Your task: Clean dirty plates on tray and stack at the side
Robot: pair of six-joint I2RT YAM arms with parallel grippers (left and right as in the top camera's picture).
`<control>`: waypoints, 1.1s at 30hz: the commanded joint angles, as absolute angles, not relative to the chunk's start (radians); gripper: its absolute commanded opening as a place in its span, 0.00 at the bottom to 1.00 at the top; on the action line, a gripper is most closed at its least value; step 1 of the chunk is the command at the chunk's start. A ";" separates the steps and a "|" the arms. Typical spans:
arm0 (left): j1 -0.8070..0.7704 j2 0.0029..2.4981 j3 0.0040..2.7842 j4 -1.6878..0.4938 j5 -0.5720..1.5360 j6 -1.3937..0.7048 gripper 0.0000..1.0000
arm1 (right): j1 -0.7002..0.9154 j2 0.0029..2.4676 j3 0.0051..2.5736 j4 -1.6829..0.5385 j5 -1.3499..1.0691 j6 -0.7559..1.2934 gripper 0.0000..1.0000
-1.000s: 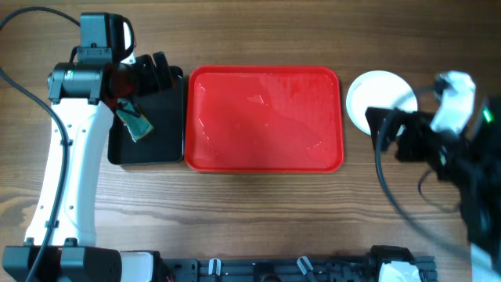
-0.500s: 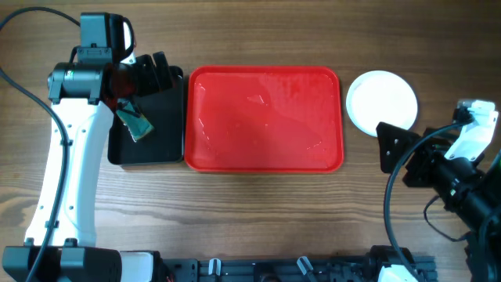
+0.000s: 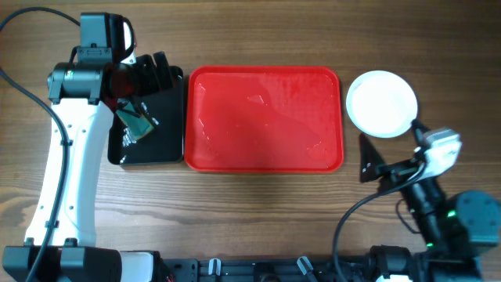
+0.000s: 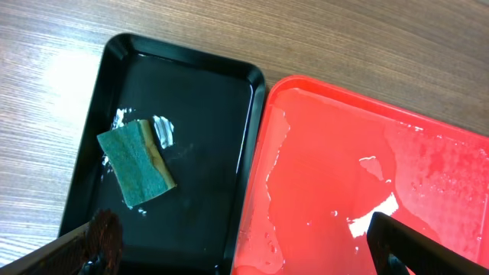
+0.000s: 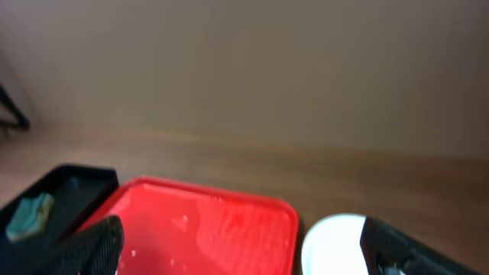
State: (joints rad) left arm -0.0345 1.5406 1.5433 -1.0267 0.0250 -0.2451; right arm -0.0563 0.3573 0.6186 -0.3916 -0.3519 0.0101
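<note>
red tray (image 3: 266,157) holds water droplets, long axis parallel to near edge of tabletop (image 3: 266,211); plate (image 3: 381,103) toward far right corner. black tray (image 3: 166,135) holds sponge (image 4: 136,162). left end effector (image 4: 241,233) and right end effector (image 5: 241,233): fingers apart, empty.

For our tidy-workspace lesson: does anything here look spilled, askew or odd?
Yes: water films and droplets lie across the red tray, and light glints off water beside the green sponge in the black tray.

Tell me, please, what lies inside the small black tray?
A green sponge with a tan edge lies flat in the black tray, beside white glints and droplets. One finger of the left tool hides the tray's near corner.
</note>
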 commanded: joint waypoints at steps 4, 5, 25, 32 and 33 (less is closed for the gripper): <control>-0.036 1.539 1.555 -1.026 0.033 -0.243 1.00 | 0.013 0.144 0.229 -0.122 -0.374 -0.022 1.00; -0.036 1.539 1.555 -1.026 0.033 -0.243 1.00 | 0.020 0.129 0.199 -0.099 -0.373 -0.023 1.00; -0.036 1.539 1.555 -1.026 0.033 -0.243 1.00 | 0.067 0.004 0.005 0.007 -0.106 0.108 1.00; -0.036 1.539 1.555 -1.026 0.033 -0.243 1.00 | 0.067 0.004 0.005 0.007 -0.106 0.108 1.00; -0.036 1.539 1.555 -1.026 0.033 -0.243 1.00 | 0.067 0.004 0.005 0.007 -0.106 0.108 1.00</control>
State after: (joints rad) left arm -0.0345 1.5406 1.5433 -1.0286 0.0250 -0.2455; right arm 0.0624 0.0181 0.0078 0.0013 -0.1253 0.0898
